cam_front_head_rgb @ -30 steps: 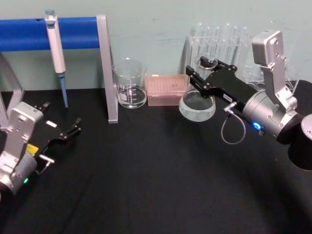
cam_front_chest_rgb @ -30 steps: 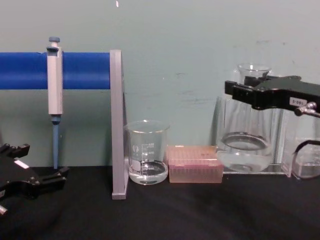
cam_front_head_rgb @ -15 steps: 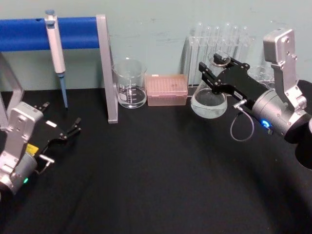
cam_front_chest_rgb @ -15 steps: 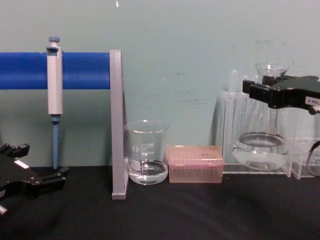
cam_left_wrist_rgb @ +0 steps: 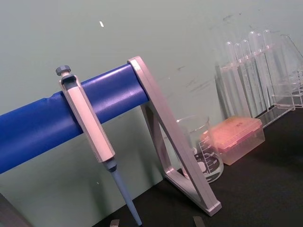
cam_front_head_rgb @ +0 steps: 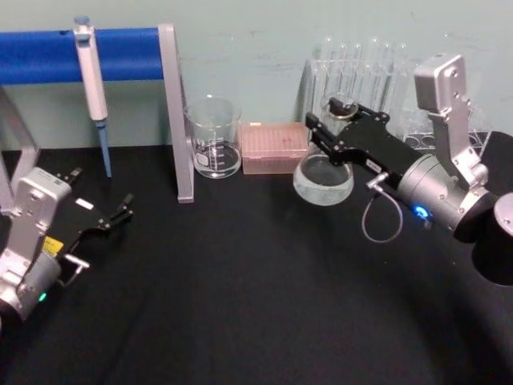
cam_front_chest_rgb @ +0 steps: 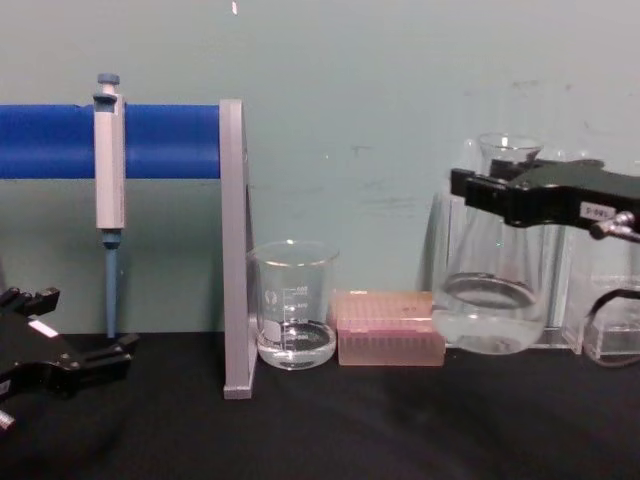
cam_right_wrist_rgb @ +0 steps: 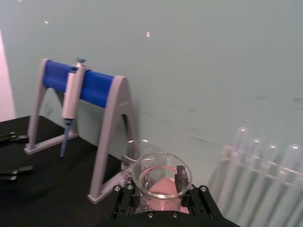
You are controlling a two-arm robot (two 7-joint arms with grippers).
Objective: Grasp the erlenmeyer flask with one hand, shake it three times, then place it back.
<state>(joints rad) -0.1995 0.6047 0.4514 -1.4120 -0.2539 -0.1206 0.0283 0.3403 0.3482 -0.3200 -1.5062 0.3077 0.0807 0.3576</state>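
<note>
The right gripper (cam_front_head_rgb: 338, 115) reached in from about 3 o'clock, its black jaws closed tight around the neck of the erlenmeyer flask (cam_front_head_rgb: 323, 178), just under the flared rim. From the chest view the flask (cam_front_chest_rgb: 490, 300) hung close to upright in that grip (cam_front_chest_rgb: 497, 192), with a shallow layer of clear liquid in its wide base. The base looked a touch above the black table (cam_front_head_rgb: 256, 305), though I could not be certain it was clear of it. The flask sat toward 1 o'clock on the table, in front of the test tube rack (cam_front_head_rgb: 361, 68). The pink tip box (cam_front_head_rgb: 275, 147) stood near it at its 10 o'clock, and the glass beaker (cam_front_head_rgb: 214, 140) farther out that way, beside the grey leg of the blue stand (cam_front_head_rgb: 80, 54) where a pipette (cam_front_head_rgb: 92, 84) hung. In the right wrist view the flask's round mouth (cam_right_wrist_rgb: 161, 175) showed between the clamped jaws. The left gripper (cam_front_head_rgb: 103, 191) rested low at about 8 o'clock, well apart from the glassware, jaws spread and holding nothing.
</note>
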